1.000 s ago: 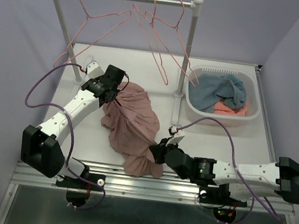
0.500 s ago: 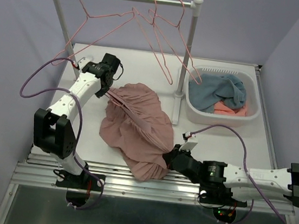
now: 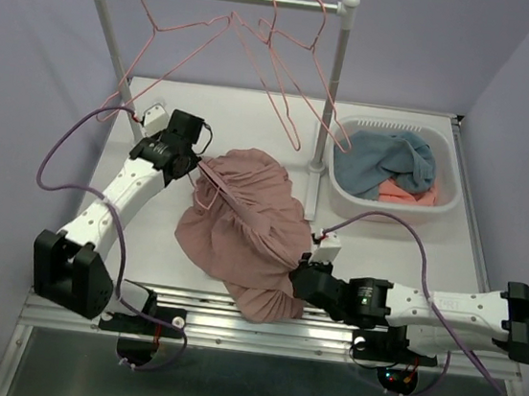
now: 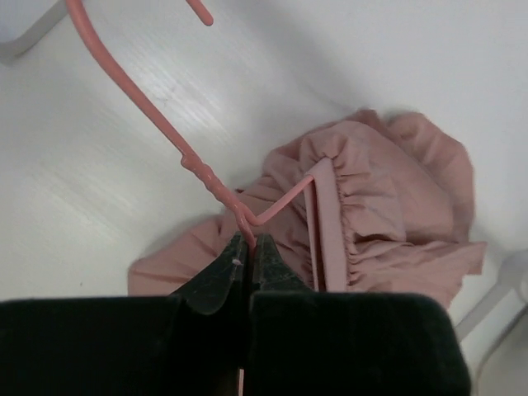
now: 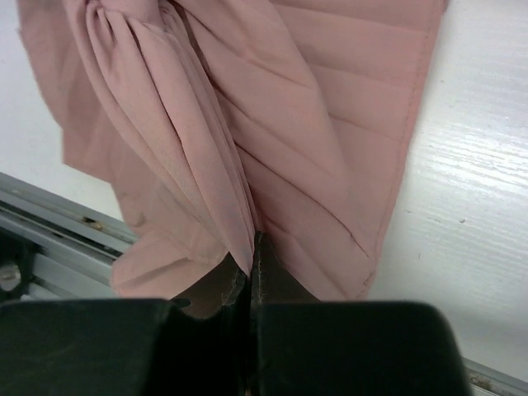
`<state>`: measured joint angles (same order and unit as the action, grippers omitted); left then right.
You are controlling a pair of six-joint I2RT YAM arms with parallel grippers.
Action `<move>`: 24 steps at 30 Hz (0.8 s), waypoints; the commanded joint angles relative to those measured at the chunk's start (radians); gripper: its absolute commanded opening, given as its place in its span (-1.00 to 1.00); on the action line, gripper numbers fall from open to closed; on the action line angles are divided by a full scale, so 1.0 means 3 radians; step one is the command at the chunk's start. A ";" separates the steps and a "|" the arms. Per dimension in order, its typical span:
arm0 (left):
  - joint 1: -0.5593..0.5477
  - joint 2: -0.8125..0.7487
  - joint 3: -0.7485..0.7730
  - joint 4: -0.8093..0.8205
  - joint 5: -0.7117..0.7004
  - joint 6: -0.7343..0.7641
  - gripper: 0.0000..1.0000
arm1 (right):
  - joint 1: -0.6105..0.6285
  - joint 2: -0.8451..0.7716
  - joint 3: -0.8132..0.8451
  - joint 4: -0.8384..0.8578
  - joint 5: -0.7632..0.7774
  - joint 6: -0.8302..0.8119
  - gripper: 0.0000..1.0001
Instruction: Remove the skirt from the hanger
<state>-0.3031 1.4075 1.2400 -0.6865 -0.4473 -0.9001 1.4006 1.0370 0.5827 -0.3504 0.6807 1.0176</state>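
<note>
1. Half a second ago the skirt [image 3: 252, 221] was drawn taut between the two arms. The left end effector [image 4: 249, 241] has since hardly moved, and the cloth now lies slacker and wider on the middle-front of the worktop [image 3: 245, 118].
2. Both end effectors are pressed together. The left pinches the hanger [image 4: 198, 169] at its neck, and the right end effector [image 5: 250, 252] pinches a fold of skirt near the hem.
3. That stretch probably did not free the skirt, which still looks threaded on the hanger, so the removal is unfinished.
4. Only the left wrist view shows the wire plainly, running in under the gathered waistband.
5. Only the right wrist view shows how thin the pinched fold is; it sits close to the front rail [image 5: 49, 216]. Only the overhead view shows both arms and the slack between them.
</note>
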 commanded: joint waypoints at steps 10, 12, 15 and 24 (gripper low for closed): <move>-0.0211 -0.1684 -0.0692 0.1577 0.0554 0.1072 -1.00 | -0.1053 0.0664 0.0179 0.0432 -0.0597 -0.0840 -0.99; -0.0242 -0.1807 -0.0692 0.1598 0.0845 0.1113 -1.00 | -0.1135 0.0736 0.0261 0.0432 -0.0572 -0.0927 -0.99; -0.0258 -0.1971 -0.0672 0.1608 0.1208 0.1180 -1.00 | -0.1294 0.0899 0.0333 0.0518 -0.0597 -0.1004 -0.99; -0.0355 -0.2135 -0.0615 0.1010 0.1128 0.1226 -1.00 | -0.1493 0.1140 0.0732 0.0652 -0.0531 -0.1275 -0.99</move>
<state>-0.3981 0.7948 1.0271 -0.3569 -0.1169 -0.5671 0.9855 1.3743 0.7296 -0.2184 0.5045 0.6964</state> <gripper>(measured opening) 0.084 0.026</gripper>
